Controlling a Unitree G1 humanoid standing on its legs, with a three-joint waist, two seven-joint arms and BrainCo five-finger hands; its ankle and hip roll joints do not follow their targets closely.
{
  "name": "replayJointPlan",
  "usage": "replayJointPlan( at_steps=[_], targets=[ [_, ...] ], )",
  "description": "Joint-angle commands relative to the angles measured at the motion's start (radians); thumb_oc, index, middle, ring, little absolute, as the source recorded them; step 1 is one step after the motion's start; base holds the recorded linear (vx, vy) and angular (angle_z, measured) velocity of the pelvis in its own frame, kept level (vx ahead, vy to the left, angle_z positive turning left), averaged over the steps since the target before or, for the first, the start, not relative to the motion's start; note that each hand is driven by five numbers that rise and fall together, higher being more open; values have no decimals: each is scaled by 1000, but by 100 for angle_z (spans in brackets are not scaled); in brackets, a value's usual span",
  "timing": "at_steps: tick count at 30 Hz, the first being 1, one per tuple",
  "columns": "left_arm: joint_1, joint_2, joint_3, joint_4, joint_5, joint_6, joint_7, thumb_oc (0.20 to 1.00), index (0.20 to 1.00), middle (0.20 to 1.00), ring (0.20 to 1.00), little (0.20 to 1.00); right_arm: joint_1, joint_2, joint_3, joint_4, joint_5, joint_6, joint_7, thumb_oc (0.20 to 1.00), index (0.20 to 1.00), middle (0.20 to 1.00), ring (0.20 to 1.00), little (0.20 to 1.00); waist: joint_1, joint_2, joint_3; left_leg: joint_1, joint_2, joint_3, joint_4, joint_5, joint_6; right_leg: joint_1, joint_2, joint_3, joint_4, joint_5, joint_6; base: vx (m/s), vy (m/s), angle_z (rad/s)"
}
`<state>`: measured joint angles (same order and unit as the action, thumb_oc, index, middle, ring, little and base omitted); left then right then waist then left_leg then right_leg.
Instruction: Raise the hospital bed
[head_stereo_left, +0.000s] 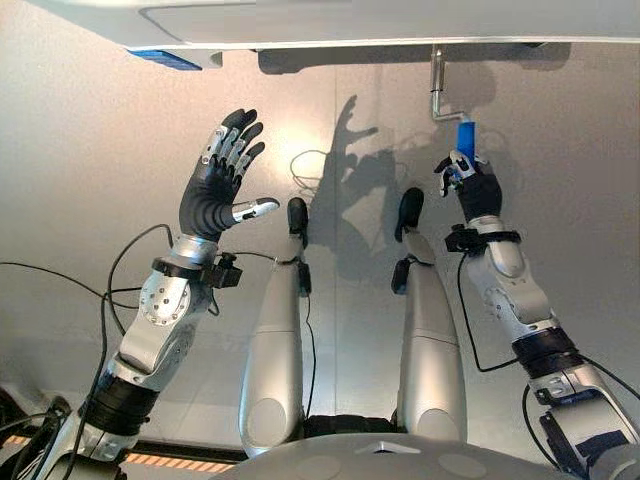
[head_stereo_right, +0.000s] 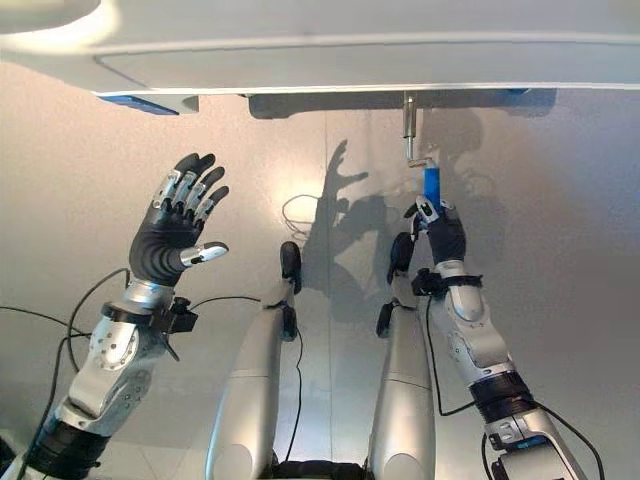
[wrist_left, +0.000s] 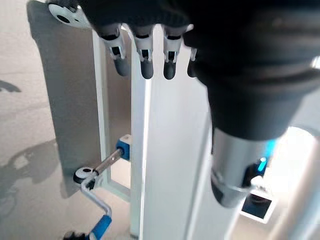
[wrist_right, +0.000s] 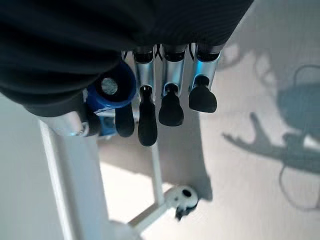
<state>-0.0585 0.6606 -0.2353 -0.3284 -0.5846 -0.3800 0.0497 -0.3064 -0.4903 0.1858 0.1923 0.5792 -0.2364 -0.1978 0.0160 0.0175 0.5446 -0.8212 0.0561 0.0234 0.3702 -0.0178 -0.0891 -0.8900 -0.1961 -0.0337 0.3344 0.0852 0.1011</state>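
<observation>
Here the right hand (head_stereo_left: 470, 185) has its fingers curled round the blue crank handle (head_stereo_left: 466, 136) under the hospital bed (head_stereo_left: 380, 22) frame; cranking looks under way. The next move likely calls for steady turning, while the left hand (head_stereo_left: 215, 190) hovers open, well apart.

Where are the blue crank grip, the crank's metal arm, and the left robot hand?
blue crank grip (head_stereo_left: 466, 135): left eye view, middle of the blue sleeve.
crank's metal arm (head_stereo_left: 437, 85): left eye view, upright metal rod.
left robot hand (head_stereo_left: 212, 190): left eye view, dark ribbed cover.

silver-grey arms, dark ribbed wrist covers
</observation>
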Motion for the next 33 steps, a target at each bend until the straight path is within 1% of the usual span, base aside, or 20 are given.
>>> replayJointPlan(
  at_steps=[1, 3, 4, 5, 6, 7, 8, 9, 10, 12, 13, 14, 15, 16, 18, 22, 25, 29, 32, 33],
  targets=[
    [69, 32, 64, -105, -51, -53, -16, 1000, 1000, 1000, 1000, 1000, -27, -152, -276, -12, 33, -212, -138, 200, 200, 200, 200, 200, -30, -9, -25, 37, -3, -26, -81, 70, -13, 61, 4, -2, 43, -58, 57, 7, -48, 5],
    [74, 41, 59, -113, -66, -53, -20, 1000, 1000, 1000, 1000, 1000, -58, -195, -280, 133, 24, -187, -173, 200, 200, 200, 200, 200, -26, -9, -25, 38, -3, -29, -83, 71, -16, 62, 7, -3, 43, -60, 55, 11, -40, 5],
    [75, 40, 50, -113, -69, -51, -24, 1000, 1000, 1000, 1000, 1000, -79, -210, -274, 213, 30, -173, -175, 200, 200, 200, 200, 200, -24, -9, -25, 38, -3, -29, -82, 71, -16, 63, 7, -5, 43, -62, 54, 7, -45, 2],
    [78, 49, 36, -116, -77, -48, -33, 1000, 1000, 1000, 1000, 1000, -117, -265, -247, 354, 15, -126, -166, 200, 200, 200, 200, 200, -17, -12, -25, 35, -1, -31, -83, 73, -18, 63, 7, -7, 46, -62, 54, 4, -34, 1],
    [78, 48, 37, -115, -77, -48, -34, 1000, 1000, 1000, 1000, 1000, -123, -268, -243, 361, 18, -129, -163, 200, 200, 200, 200, 200, -18, -11, -25, 34, -1, -31, -83, 73, -18, 62, 8, -7, 46, -62, 54, 3, -30, 1],
    [71, 50, 23, -111, -81, -46, -35, 1000, 1000, 1000, 1000, 1000, -161, -285, -228, 465, 33, -115, -164, 200, 200, 200, 200, 200, -14, -10, -25, 35, -1, -32, -84, 72, -17, 62, 9, -9, 48, -64, 53, 0, 0, 0],
    [63, 53, 9, -110, -84, -44, -37, 1000, 1000, 1000, 1000, 1000, -209, -309, -198, 568, 40, -92, -150, 200, 200, 200, 200, 200, -9, -7, -25, 33, 0, -33, -83, 72, -18, 61, 9, -10, 50, -65, 52, 7, -13, 4],
    [51, 56, -9, -105, -88, -43, -39, 1000, 1000, 1000, 1000, 1000, -263, -315, -175, 691, 58, -69, -144, 200, 200, 200, 200, 200, -3, -3, -25, 33, 1, -34, -85, 72, -19, 60, 8, -13, 52, -67, 51, 7, -15, 5],
    [41, 56, -26, -101, -91, -40, -39, 1000, 1000, 1000, 1000, 1000, -308, -316, -153, 774, 86, -56, -131, 200, 200, 200, 200, 200, 2, 1, -25, 33, 1, -36, -87, 72, -19, 60, 9, -15, 52, -69, 51, 7, -14, 6],
    [20, 60, -42, -99, -92, -37, -39, 1000, 1000, 1000, 1000, 1000, -392, -335, -71, 940, 28, 1, -100, 200, 200, 200, 200, 200, 15, 8, -25, 29, 1, -40, -88, 74, -20, 57, 8, -19, 55, -70, 51, 3, -26, 3],
    [-2, 59, -59, -96, -90, -37, -36, 1000, 1000, 1000, 1000, 1000, -450, -339, -19, 1038, -23, 43, -94, 200, 200, 200, 200, 200, 28, 14, -25, 25, 1, -45, -84, 74, -20, 54, 8, -22, 63, -73, 50, 0, 0, 0],
    [-3, 57, -58, -95, -90, -38, -36, 1000, 1000, 1000, 1000, 1000, -455, -340, -15, 1042, -22, 42, -93, 200, 200, 200, 200, 200, 27, 16, -25, 24, 1, -46, -83, 73, -20, 53, 8, -22, 64, -74, 49, 3, -27, 7],
    [-23, 47, -76, -88, -87, -33, -33, 1000, 1000, 1000, 1000, 1000, -490, -331, 19, 1112, -61, 78, -79, 200, 200, 200, 200, 200, 39, 23, -25, 16, -3, -54, -76, 73, -18, 51, 8, -29, 73, -79, 48, 3, -11, 7],
    [-24, 46, -76, -87, -87, -33, -33, 1000, 1000, 1000, 1000, 1000, -492, -332, 21, 1115, -61, 77, -78, 200, 200, 200, 200, 200, 38, 25, -25, 14, -3, -55, -75, 72, -18, 50, 8, -30, 73, -79, 48, 5, -4, 10],
    [-38, 36, -88, -86, -80, -27, -28, 1000, 1000, 1000, 1000, 1000, -512, -318, 39, 1157, -86, 103, -72, 200, 200, 200, 200, 200, 53, 34, -25, 3, -8, -67, -68, 71, -14, 45, 4, -39, 82, -83, 48, 6, -6, 6],
    [-61, 26, -89, -89, -59, -20, -20, 1000, 1000, 1000, 1000, 1000, -535, -283, 105, 1197, -184, 149, -45, 200, 200, 200, 200, 200, 78, 54, -25, -30, -24, -88, -49, 67, -6, 30, -9, -55, 109, -94, 47, 3, -3, 6],
    [-81, 8, -90, -87, -59, -14, -12, 1000, 1000, 1000, 1000, 1000, -557, -247, 135, 1218, -252, 177, -40, 200, 200, 200, 200, 200, 103, 75, -25, -55, -38, -101, -31, 60, 0, 17, -21, -66, 128, -100, 48, 7, 15, 12],
    [-103, -14, -85, -79, -51, -7, -1, 1000, 1000, 1000, 1000, 1000, -610, -184, 180, 1237, -322, 219, -10, 200, 200, 200, 200, 200, 133, 98, -25, -89, -58, -116, -3, 51, 10, -1, -39, -74, 152, -107, 50, 16, 50, 19],
    [-126, -34, -88, -76, -40, 2, 11, 1000, 1000, 1000, 1000, 1000, -628, -139, 208, 1233, -378, 240, 5, 200, 200, 200, 200, 200, 149, 113, -25, -111, -76, -124, 17, 44, 17, -9, -56, -77, 163, -107, 53, 19, 75, 11],
    [-134, -45, -91, -73, -36, 3, 16, 1000, 1000, 1000, 1000, 1000, -637, -121, 207, 1227, -369, 238, 6, 200, 200, 200, 200, 200, 155, 119, -25, -117, -83, -128, 22, 41, 19, -12, -61, -78, 167, -108, 54, 13, 53, 9]
  ],
)
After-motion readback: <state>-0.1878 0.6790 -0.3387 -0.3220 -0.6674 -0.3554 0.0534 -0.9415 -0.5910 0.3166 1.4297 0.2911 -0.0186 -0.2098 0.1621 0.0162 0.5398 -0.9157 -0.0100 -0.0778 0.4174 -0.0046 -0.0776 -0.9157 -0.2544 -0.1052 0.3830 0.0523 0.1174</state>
